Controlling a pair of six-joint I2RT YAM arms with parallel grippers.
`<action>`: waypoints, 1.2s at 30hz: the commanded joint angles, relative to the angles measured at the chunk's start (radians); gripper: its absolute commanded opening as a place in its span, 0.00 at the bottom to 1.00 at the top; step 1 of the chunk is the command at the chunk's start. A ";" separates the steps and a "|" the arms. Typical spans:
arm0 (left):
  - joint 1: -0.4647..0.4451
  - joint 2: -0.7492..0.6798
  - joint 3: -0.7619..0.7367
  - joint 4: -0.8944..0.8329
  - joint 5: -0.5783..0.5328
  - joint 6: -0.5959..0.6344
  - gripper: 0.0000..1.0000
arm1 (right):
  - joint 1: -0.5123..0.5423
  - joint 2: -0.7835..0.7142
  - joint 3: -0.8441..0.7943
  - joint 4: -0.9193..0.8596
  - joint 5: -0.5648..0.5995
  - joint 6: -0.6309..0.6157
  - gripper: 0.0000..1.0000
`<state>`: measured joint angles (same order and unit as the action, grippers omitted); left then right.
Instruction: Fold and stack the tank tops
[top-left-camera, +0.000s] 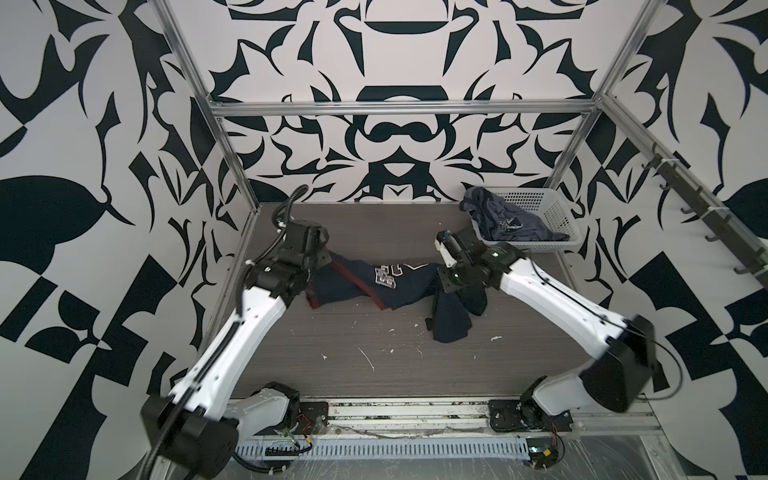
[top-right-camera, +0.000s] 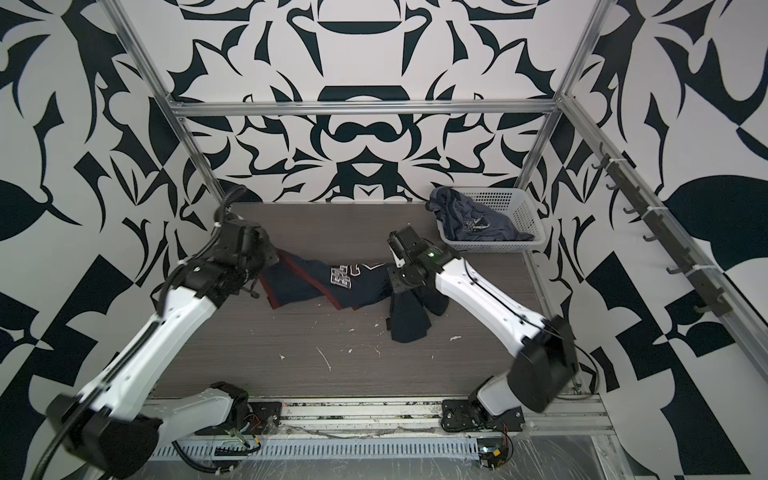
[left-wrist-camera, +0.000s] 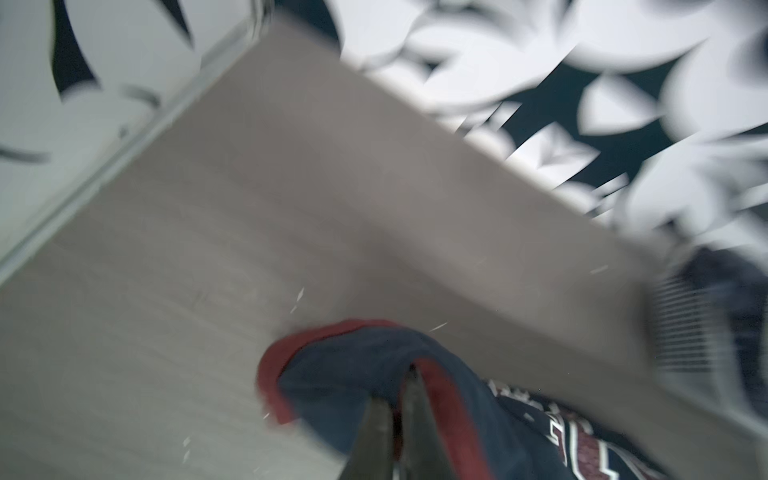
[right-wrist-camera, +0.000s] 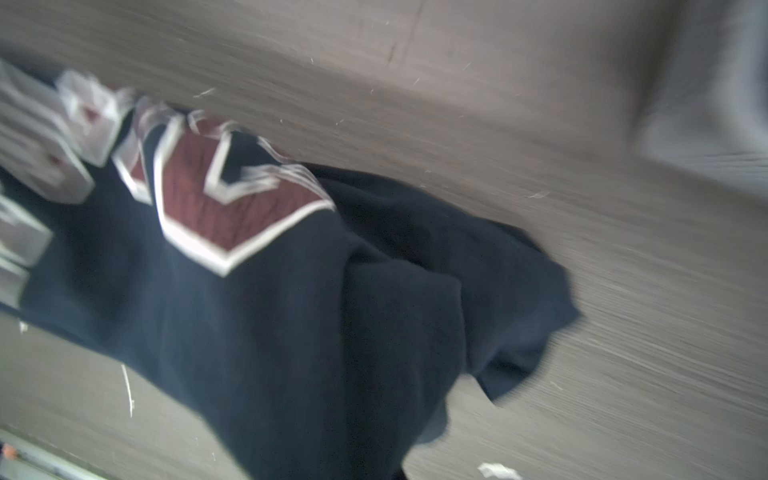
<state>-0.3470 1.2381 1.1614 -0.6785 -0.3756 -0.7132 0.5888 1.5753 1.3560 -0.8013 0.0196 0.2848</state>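
Note:
The dark navy tank top, with dark-red trim and a white-edged number print, hangs stretched between my two grippers just above the table. My left gripper is shut on its red-trimmed edge. My right gripper holds the other end, and loose navy cloth droops from it onto the table and hides its fingers. The slate-blue tank top lies crumpled in the basket, one part draped over the rim.
The white perforated basket stands at the table's back right corner. The grey wood-grain table carries small white flecks. Metal frame posts edge the table, and a rail of hooks runs along the right wall.

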 joint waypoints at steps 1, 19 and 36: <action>0.071 0.072 -0.002 -0.091 0.108 0.012 0.00 | -0.090 0.158 0.138 0.053 -0.061 0.001 0.29; 0.150 0.092 -0.079 -0.036 0.111 0.040 0.00 | 0.220 -0.124 -0.253 0.019 0.080 0.201 0.73; 0.227 -0.009 -0.073 -0.084 0.079 0.054 0.00 | 0.265 0.158 -0.198 0.036 0.278 0.264 0.19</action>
<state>-0.1497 1.2873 1.0729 -0.7078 -0.2634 -0.6735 0.8524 1.7882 1.1183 -0.6865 0.1551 0.5480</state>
